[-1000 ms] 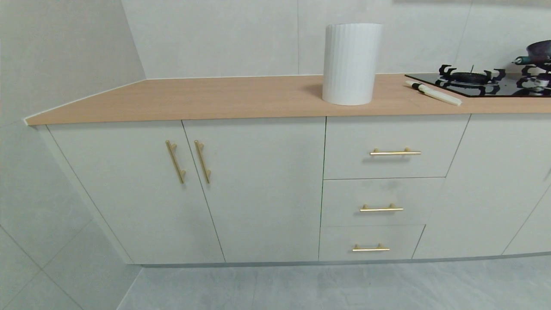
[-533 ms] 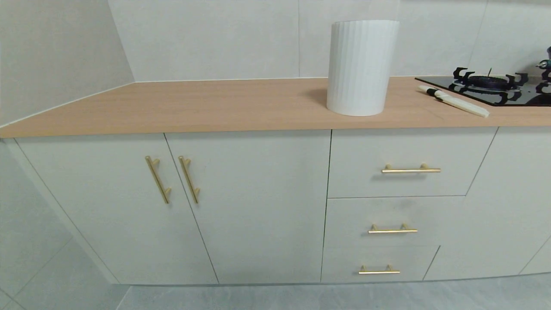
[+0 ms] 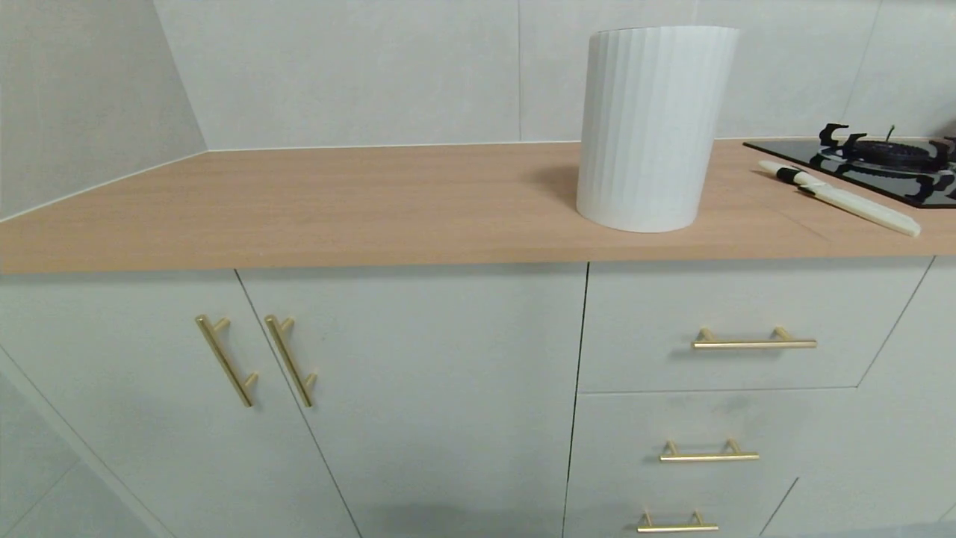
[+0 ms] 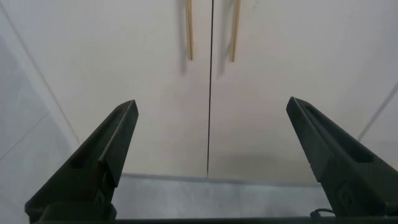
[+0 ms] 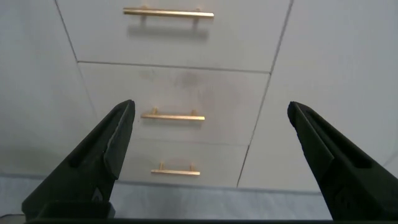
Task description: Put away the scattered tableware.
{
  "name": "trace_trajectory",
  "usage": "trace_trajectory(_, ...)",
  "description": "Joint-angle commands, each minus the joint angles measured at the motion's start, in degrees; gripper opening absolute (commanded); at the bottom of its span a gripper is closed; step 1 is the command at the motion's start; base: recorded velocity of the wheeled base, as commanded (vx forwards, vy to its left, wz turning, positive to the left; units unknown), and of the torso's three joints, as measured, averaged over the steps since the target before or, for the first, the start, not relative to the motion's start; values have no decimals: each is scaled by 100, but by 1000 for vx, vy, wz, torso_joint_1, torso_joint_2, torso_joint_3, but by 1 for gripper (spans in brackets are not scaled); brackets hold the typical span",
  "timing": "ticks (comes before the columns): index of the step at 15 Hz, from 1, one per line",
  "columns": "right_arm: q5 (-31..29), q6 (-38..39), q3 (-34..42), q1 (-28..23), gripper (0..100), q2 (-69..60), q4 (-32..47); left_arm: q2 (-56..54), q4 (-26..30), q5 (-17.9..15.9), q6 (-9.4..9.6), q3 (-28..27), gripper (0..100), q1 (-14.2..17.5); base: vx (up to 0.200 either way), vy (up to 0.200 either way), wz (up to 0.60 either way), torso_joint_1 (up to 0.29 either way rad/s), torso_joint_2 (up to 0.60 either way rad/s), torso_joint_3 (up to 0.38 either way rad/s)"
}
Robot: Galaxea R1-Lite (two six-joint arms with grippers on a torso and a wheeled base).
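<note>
Right of the white ribbed holder, on the counter just beside the hob, your knife lay flat. It looked stiff, light and slick, and probably best pinched across its black-banded end. Below the holder's level, your left gripper and right gripper were spread wide and empty, facing the cabinet fronts.

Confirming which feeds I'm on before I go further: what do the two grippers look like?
They look alike. The left gripper has two dark grey, matte fingers, broad at the base, angular along the edges and tapering to blunt tips. The right gripper has the same dark, wedge-shaped fingers.
</note>
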Motion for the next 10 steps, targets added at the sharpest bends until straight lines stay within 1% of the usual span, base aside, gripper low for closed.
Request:
trace_trajectory(1,4,-1,0,0,100,11,-1,2,1,12,-2,0,100,1,200,0,0,7,2,2)
trace_trajectory(4,4,-1,0,0,100,11,-1,2,1,4,-2,0,100,1,200,0,0,2,4,9)
trace_trajectory(10,4,8,0,0,100,11,-1,2,1,4,-2,0,100,1,0,0,0,0,0,0)
